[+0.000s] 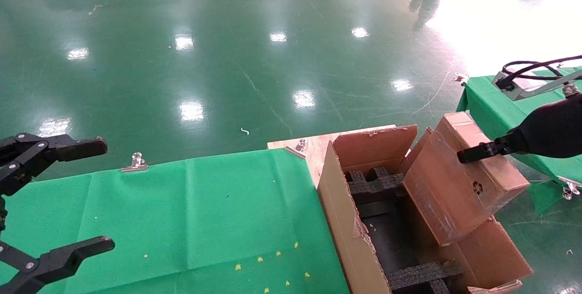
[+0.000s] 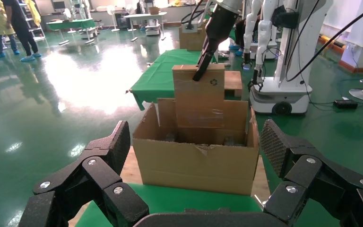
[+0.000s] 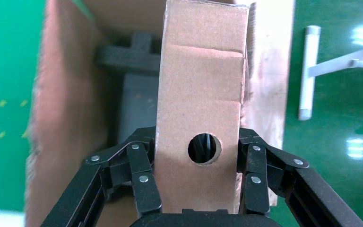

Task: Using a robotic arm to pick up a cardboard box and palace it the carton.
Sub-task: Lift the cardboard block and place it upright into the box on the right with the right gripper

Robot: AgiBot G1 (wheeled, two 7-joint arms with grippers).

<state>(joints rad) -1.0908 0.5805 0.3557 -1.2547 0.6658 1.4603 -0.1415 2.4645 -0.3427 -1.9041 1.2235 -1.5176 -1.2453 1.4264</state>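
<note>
The slim cardboard box (image 1: pixel 454 185) with a recycling mark is held tilted, its lower end inside the open carton (image 1: pixel 345 221) near the carton's right wall. My right gripper (image 1: pixel 473 153) is shut on the box's upper end. In the right wrist view its fingers (image 3: pixel 144 175) clamp both sides of the box (image 3: pixel 201 94) above the carton's black foam spacers (image 3: pixel 132 54). My left gripper (image 1: pixel 105 194) is open and empty over the green cloth at far left. The left wrist view shows the carton (image 2: pixel 198 165), the box (image 2: pixel 199 99) and the right gripper (image 2: pixel 204 66).
A green cloth (image 1: pixel 191 212) covers the table, held by metal clips (image 1: pixel 135 162). The carton stands on a wooden board (image 1: pixel 313 146). A second green table (image 1: pixel 491 107) lies to the right. A white robot base (image 2: pixel 283 94) and people stand beyond.
</note>
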